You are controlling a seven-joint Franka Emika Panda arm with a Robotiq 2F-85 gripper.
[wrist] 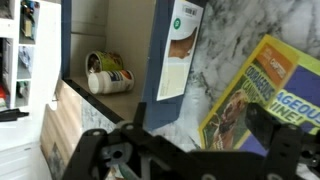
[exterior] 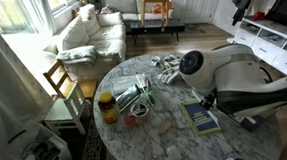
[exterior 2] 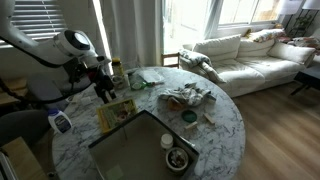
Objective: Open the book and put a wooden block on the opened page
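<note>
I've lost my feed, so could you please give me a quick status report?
Gripper open, empty, hovering by the book. Book closed, cover up, flat on the table. Grey box close beside it; nothing on the cover.

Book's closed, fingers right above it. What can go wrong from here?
1. The book lies flat and closed on the marble, so the fingers may shove it instead of lifting the cover.
2. It seems close to the table edge on the arm's side; a slide could drop it.
3. The grey box sits right beside it and could be bumped.
</note>
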